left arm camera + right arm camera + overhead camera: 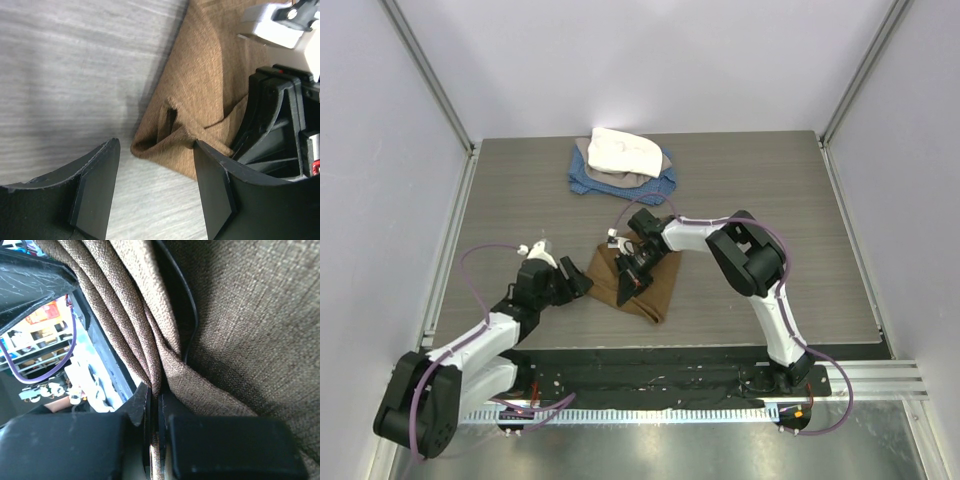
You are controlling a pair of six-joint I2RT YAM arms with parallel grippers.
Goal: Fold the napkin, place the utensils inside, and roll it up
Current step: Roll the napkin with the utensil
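The napkin (660,290) lies bunched on the desk (770,200), near its front-centre. The right gripper (632,272) sits on top of it, jaws clamped tight on a gathered fold of the cloth (155,407). The left gripper (155,195) is at the napkin's left edge, jaws wide apart and empty, with a folded corner (165,137) just beyond the fingertips.

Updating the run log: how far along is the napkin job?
Done: napkin lies doubled over, partly folded. In hand: right tool shut on its bunched folds; left tool open at its corner. Black utensil already lies inside the folds. To do: rolling.
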